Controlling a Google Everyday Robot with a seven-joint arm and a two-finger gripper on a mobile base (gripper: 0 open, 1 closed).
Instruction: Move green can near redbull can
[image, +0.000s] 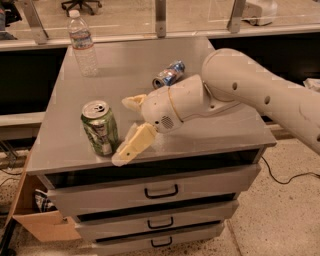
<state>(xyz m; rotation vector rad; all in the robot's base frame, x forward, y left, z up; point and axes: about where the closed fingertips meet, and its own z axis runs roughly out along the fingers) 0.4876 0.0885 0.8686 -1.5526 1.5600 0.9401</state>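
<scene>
The green can (100, 127) stands upright near the front edge of the bench (60, 142), well apart from the redbull can (169, 74), which lies on its side farther back. The gripper (122, 131) sits just beside the green can, its fingers (134, 146) spread wide and holding nothing.
</scene>
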